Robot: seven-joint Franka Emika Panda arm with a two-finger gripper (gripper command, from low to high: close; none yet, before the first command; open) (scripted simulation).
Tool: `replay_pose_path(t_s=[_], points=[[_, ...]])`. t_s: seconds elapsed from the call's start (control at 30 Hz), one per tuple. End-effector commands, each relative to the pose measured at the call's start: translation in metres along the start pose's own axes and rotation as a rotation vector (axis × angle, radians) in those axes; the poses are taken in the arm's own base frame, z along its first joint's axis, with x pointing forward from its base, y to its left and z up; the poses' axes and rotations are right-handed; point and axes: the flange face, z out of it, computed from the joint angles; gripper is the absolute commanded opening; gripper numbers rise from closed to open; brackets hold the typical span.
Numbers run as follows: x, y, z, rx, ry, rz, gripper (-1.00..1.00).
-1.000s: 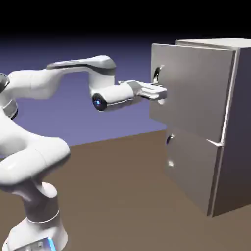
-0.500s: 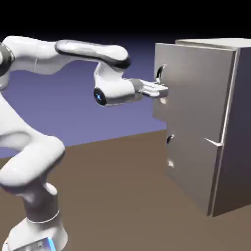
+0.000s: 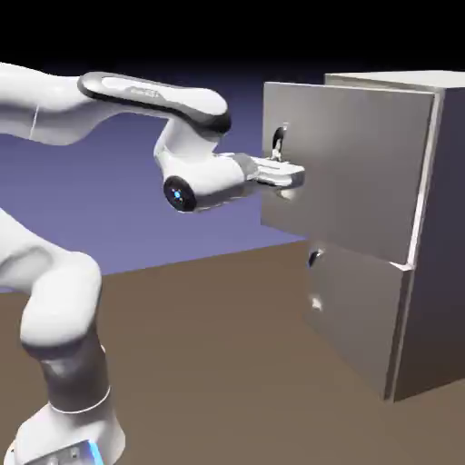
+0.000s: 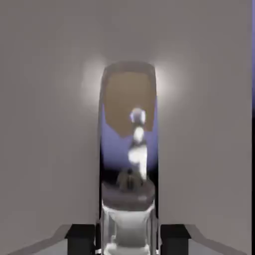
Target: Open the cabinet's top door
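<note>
arm raised, bent at elbow; gripper [image 3: 298, 175] reaching right, roughly level; fingers [image 4: 174, 240] closed in

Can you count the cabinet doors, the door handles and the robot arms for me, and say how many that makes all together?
Cabinet doors: 2, the top door and the bottom door
Door handles: 2, the upper handle and the lower handle
Robot arms: 1, the white arm
Total: 5
</note>
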Motion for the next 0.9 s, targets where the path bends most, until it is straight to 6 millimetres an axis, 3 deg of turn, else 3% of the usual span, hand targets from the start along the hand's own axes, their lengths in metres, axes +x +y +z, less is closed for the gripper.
replay_pose_path(t_s=[0.0,0.47,0.87], points=[[-0.002,-0.002,-0.006,-0.015,0.013,0.004,-1.0],[-0.042,-0.043,-0.083,-0.226,0.223,0.003,-1.0],[-0.099,-0.101,-0.142,-0.447,0.444,0.003,-1.0]])
